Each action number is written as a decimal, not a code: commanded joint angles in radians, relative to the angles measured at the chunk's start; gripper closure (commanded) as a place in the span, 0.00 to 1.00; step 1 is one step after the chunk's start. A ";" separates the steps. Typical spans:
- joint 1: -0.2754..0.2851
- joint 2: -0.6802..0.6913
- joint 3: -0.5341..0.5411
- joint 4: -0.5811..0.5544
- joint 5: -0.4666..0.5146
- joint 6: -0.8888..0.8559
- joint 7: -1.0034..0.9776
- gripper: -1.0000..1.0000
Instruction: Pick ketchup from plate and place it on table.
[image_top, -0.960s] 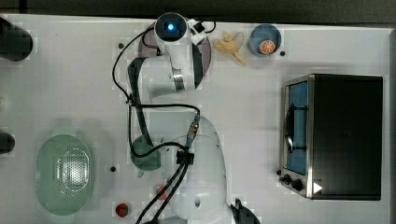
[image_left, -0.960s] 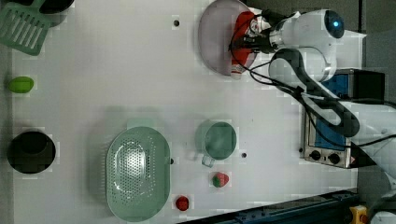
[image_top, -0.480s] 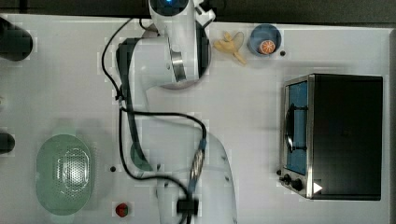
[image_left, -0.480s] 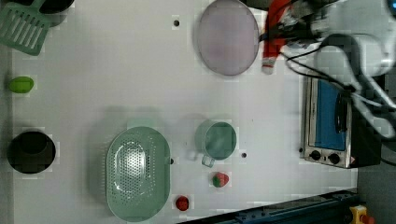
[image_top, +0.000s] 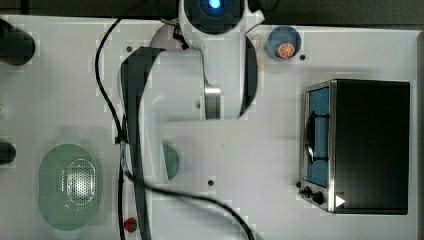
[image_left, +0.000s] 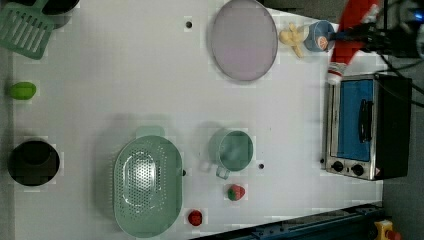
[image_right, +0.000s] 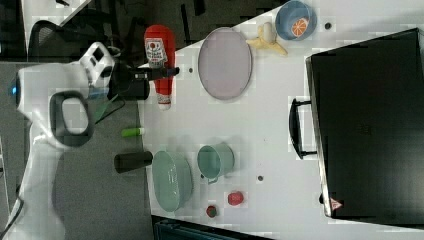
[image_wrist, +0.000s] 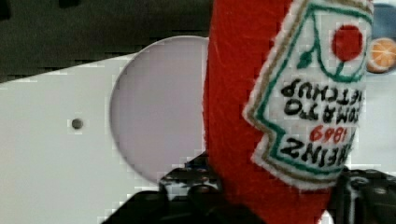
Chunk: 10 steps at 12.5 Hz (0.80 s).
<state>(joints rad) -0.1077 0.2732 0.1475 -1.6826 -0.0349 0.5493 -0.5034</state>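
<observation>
The Panda arm's gripper (image_right: 162, 73) holds the ketchup bottle (image_right: 159, 59) in the air, jaws clamped across its middle, pale cap pointing down. In the right view it hangs off the mauve-grey plate (image_right: 225, 63), to the right view's left of it, near the edge of the white desk (image_right: 260, 130).

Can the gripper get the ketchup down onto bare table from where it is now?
Probably yes. The gripper holds the ketchup clear of the plate, and bare table lies beside it.
</observation>
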 joint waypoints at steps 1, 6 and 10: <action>-0.050 -0.071 -0.027 -0.187 0.024 -0.007 -0.013 0.40; -0.052 -0.210 -0.041 -0.517 0.024 0.135 -0.014 0.40; -0.052 -0.168 -0.051 -0.669 0.024 0.285 -0.013 0.40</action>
<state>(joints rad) -0.1656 0.1327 0.1083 -2.3418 -0.0188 0.8047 -0.5034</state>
